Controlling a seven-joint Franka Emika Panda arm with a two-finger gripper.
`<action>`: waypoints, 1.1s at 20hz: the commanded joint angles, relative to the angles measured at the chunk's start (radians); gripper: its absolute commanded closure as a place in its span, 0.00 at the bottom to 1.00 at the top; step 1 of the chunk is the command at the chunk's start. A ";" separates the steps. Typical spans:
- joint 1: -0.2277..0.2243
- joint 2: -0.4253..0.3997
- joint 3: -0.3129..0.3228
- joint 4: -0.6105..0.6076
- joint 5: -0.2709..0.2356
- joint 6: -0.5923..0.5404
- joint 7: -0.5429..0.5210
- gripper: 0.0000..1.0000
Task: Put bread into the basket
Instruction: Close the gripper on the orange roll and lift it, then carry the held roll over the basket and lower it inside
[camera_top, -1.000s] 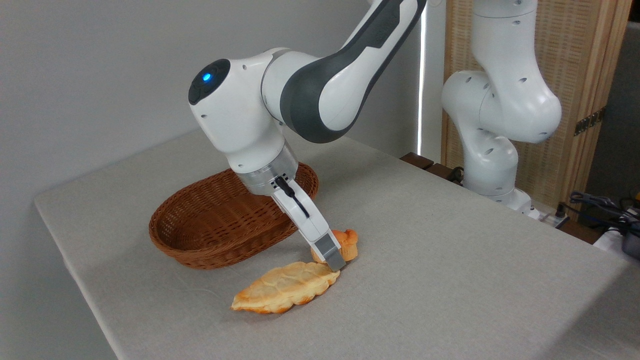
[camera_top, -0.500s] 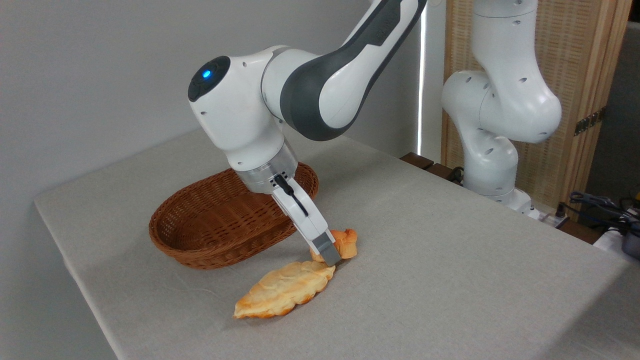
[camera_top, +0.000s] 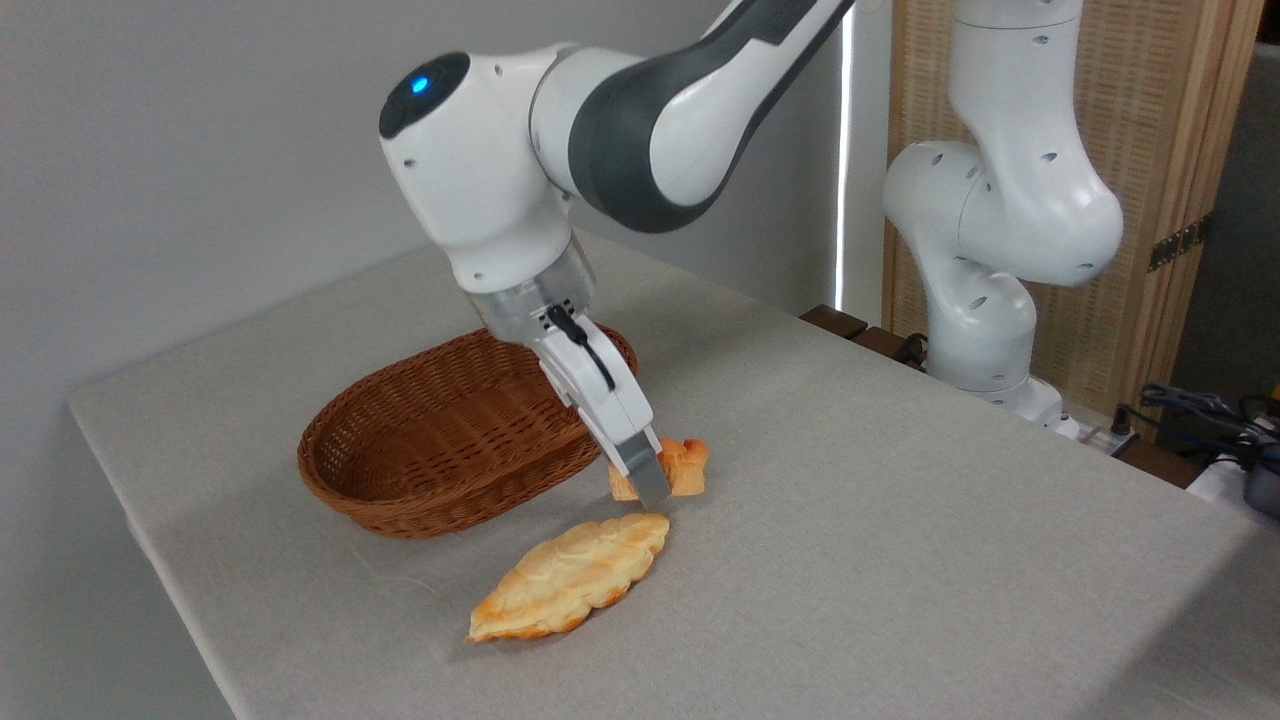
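The hand (camera_top: 652, 478) is clamped on the bun (camera_top: 680, 466), just above the bench (camera_top: 900, 520). Lift high enough to clear the wicker basket (camera_top: 400, 500) rim.

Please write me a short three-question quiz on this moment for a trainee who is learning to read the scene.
1. True or false: the small bun already lies inside the basket.
2. Which item does the gripper hold? A) the flat leaf-shaped bread B) the small bun C) the basket's rim
3. Fill in: the flat leaf-shaped bread lies on the ____.

Key
1. False: the bun is outside the basket, right of it, in the gripper's grasp and seemingly just clear of the table.
2. B.
3. Table, in front of the basket.
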 joint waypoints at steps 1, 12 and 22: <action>-0.002 -0.034 0.000 0.009 0.012 -0.047 0.016 0.45; -0.004 -0.041 -0.095 0.116 -0.081 0.002 0.006 0.44; -0.007 0.020 -0.206 0.124 -0.117 0.168 -0.068 0.00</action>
